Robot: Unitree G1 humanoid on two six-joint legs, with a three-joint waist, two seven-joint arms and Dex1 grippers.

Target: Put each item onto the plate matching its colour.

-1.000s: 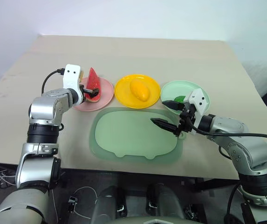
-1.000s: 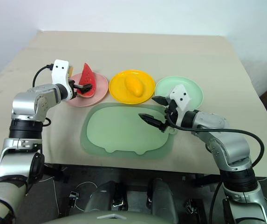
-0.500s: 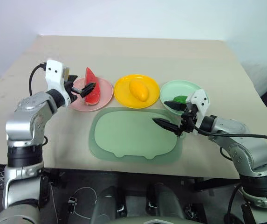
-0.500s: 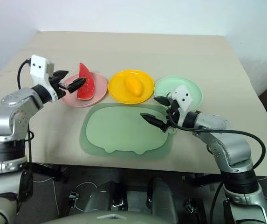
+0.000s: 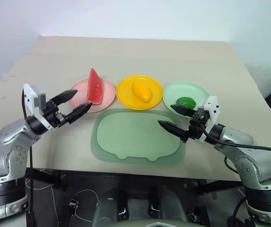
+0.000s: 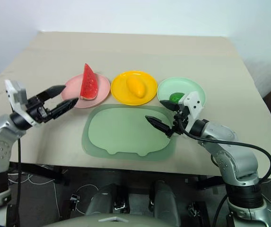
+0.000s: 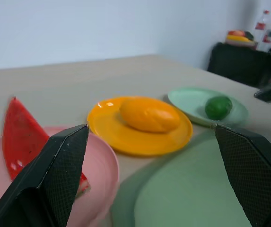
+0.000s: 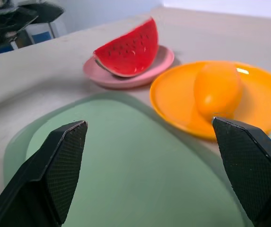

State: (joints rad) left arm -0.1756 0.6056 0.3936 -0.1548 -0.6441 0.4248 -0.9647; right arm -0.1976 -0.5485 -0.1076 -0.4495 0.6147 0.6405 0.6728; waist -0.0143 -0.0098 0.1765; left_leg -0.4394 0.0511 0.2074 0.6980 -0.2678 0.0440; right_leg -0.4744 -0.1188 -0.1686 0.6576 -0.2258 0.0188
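My left gripper [image 5: 74, 104] hangs wide and empty, just left of the pink plate [image 5: 108, 97] where the watermelon [image 5: 94, 86] stands. My right gripper [image 5: 176, 118] gapes wide too, holding nothing, over the mat's [image 5: 126, 139] right edge. Beyond it the lime [image 5: 186, 101] sits on the green plate [image 5: 170, 91]. The mango [image 5: 141, 90] lies on the yellow plate [image 5: 124, 91], between the others on the surface [image 5: 140, 54].

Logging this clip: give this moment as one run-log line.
red watermelon wedge on pink plate | yellow mango on yellow plate | green lime on mint plate | left gripper open | right gripper open
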